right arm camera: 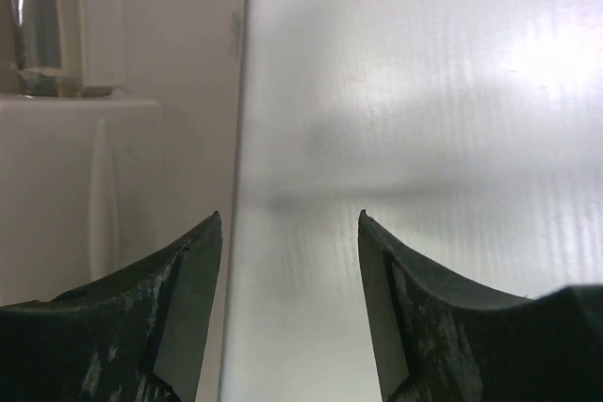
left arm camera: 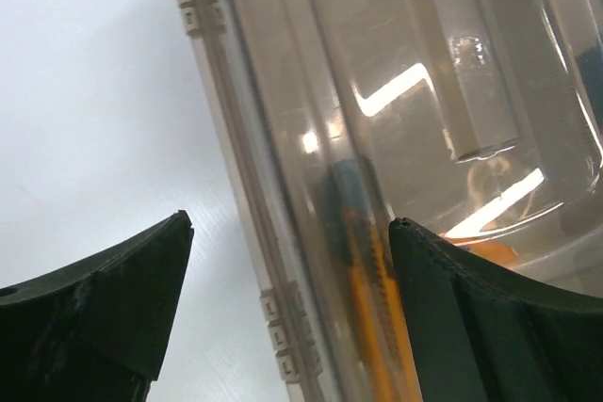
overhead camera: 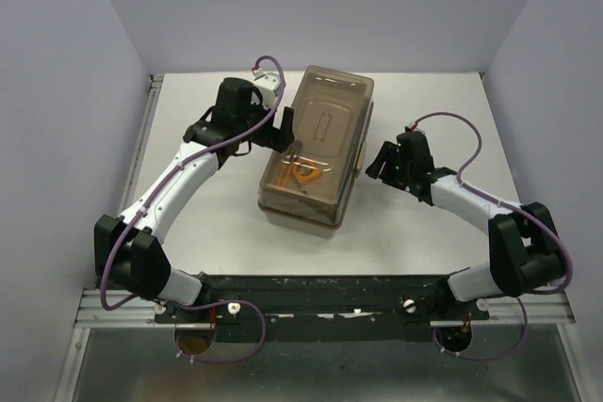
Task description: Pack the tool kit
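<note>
Top view: even, diffuse light, sharp, only faint shadows on the table [overhead camera: 226, 223]. Left wrist: white glare streaks across the lid [left arm camera: 424, 44]; my left fingers [left arm camera: 94, 317] near-black, soft-edged. Right wrist: table overexposed, banded, everything slightly out of focus.

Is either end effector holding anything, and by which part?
Nothing is held. The left end effector stands open over the edge of the toolbox; the right end effector is open beside it.

Pale lavender walls [overhead camera: 57, 91], white tabletop [overhead camera: 405, 242]

No legible text, labels or numbers, toolbox [overhead camera: 325, 129] unmarked (all views)
</note>
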Action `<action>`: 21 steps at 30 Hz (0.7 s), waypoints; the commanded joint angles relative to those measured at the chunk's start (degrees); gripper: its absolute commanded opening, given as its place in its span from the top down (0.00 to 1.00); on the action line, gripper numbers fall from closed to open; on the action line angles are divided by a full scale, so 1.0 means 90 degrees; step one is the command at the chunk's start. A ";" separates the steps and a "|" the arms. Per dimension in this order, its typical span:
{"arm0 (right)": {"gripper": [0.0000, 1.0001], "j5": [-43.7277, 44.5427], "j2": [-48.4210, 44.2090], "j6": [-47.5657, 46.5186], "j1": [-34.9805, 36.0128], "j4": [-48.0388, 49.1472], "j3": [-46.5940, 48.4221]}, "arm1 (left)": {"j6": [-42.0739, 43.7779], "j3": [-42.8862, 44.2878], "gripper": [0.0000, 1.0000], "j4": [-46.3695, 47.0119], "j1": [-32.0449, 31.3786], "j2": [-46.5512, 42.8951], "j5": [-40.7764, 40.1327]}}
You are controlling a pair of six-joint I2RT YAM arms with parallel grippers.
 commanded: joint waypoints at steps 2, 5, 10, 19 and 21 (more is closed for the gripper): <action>0.32 0.0403 -0.0703 -0.0057 -0.0484 -0.0091 -0.0387 | -0.0211 -0.0381 0.01 0.0564 0.0489 -0.0919 0.0043; 0.32 0.0286 -0.1200 -0.0233 -0.0855 -0.0335 -0.0436 | -0.0445 -0.0702 0.01 0.0799 0.0908 -0.1349 -0.0025; 0.32 0.0548 -0.2313 -0.0838 -0.1168 -0.1164 -0.0144 | -0.1128 -0.1629 0.01 0.1160 0.2079 -0.2043 0.0218; 0.30 0.1183 -0.4374 -0.1853 -0.1207 -0.1996 0.0442 | -0.1062 -0.2773 0.01 0.1755 0.3019 -0.3517 -0.0318; 0.30 0.1271 -0.4745 -0.2010 -0.1198 -0.1967 0.0413 | -0.1070 -0.2910 0.01 0.1941 0.3019 -0.3800 -0.0405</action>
